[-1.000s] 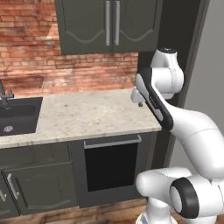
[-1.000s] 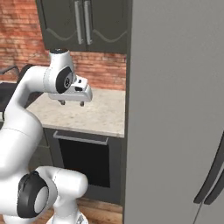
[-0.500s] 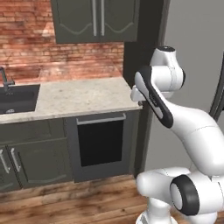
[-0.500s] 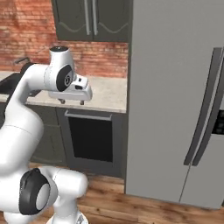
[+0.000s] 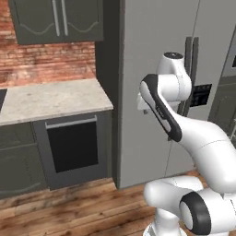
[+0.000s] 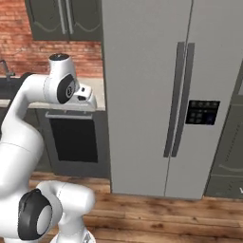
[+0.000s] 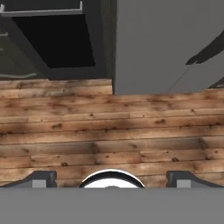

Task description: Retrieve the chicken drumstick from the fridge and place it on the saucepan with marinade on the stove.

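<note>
Fridge point(image 6: 142, 95): tall smooth grey slab, doors closed, dark handles point(image 6: 176, 99)

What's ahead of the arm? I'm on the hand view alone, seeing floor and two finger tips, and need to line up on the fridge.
Observer: The fridge stands ahead with both doors closed.
Operator: Where are its handles?
Observer: Two dark vertical handles sit side by side where the doors meet.
Operator: Anything beside it?
Observer: A stone counter over a dark oven lies to its left.
Operator: And the gripper?
Observer: The gripper is open, holds nothing and points down, left of the fridge in the right base view.
</note>
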